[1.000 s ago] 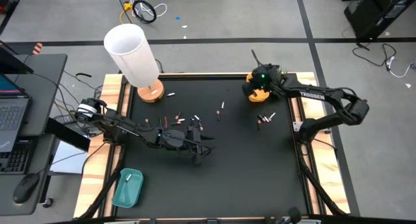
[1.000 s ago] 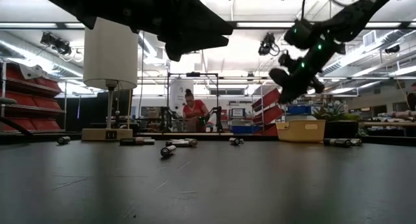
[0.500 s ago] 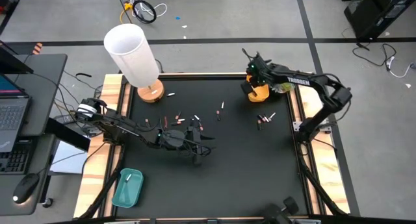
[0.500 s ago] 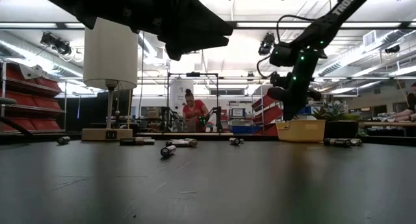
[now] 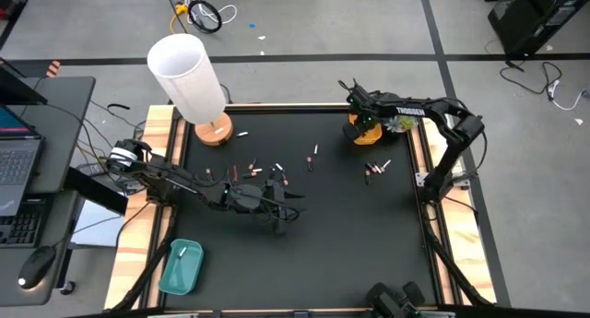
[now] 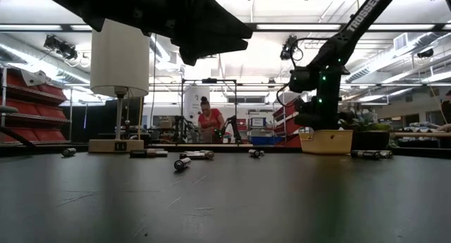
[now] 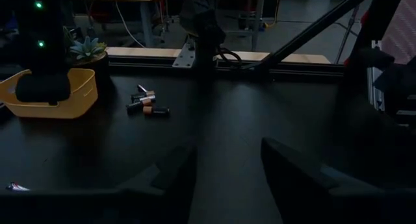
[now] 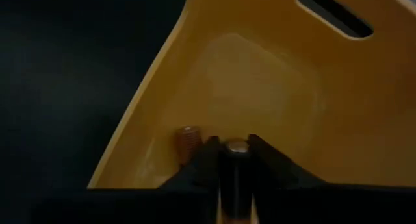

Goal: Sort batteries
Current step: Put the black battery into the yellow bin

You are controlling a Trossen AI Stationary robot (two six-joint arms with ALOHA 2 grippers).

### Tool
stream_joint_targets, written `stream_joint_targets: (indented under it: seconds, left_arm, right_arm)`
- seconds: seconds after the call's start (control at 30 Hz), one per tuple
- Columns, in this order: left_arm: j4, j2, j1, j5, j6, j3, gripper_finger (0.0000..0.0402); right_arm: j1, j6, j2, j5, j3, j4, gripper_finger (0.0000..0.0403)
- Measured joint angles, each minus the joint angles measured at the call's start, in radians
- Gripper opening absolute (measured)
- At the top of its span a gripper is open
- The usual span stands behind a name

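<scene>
1. Progress is judged early: one white battery (image 5: pixel 183 252) is seen in the teal tray (image 5: pixel 168 277), lower left of the high view.
2. The left gripper (image 5: pixel 284 207) hovers mid-frame, fingers spread, empty.
3. Loose batteries (image 5: pixel 256 170) are left at centre, and a cluster (image 5: pixel 375 169) right of centre.
4. The right gripper (image 5: pixel 369 124) is over the yellow tray (image 8: pixel 260 94), upper right, pinching a battery (image 8: pixel 236 178); only the right wrist view shows it, with another already inside.

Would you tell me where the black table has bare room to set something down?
The near half of the table, between the teal tray and the right edge, is bare. Crowded: batteries around the left gripper and more batteries beside the yellow tray.
</scene>
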Motion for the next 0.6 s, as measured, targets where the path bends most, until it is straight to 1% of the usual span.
stream_joint_targets:
  seconds: [0.1, 0.2, 0.33, 0.4, 0.5, 0.6]
  left_arm:
    - [-0.002, 0.0, 0.0, 0.0, 0.0, 0.0, 0.0186]
    - [-0.002, 0.0, 0.0, 0.0, 0.0, 0.0, 0.0186]
    - [-0.004, 0.0, 0.0, 0.0, 0.003, 0.0, 0.0186]
    - [-0.006, 0.0, 0.0, 0.0, 0.004, 0.0, 0.0186]
    - [-0.017, 0.0, 0.0, -0.001, 0.005, 0.0, 0.0186]
    - [-0.034, 0.0, -0.007, -0.017, 0.003, 0.0, 0.0186]
  right_arm:
    - [-0.001, 0.008, -0.008, -0.001, 0.0, 0.006, 0.0122]
    - [-0.002, 0.011, -0.022, -0.01, 0.0, 0.0, 0.0149]
    - [0.001, 0.002, -0.056, -0.011, 0.028, -0.073, 0.015]
    - [0.015, -0.005, -0.1, -0.007, 0.057, -0.101, 0.0144]
    - [0.066, -0.021, -0.202, 0.005, 0.084, -0.096, 0.0136]
    - [0.148, -0.041, -0.337, 0.015, 0.088, -0.039, 0.0133]
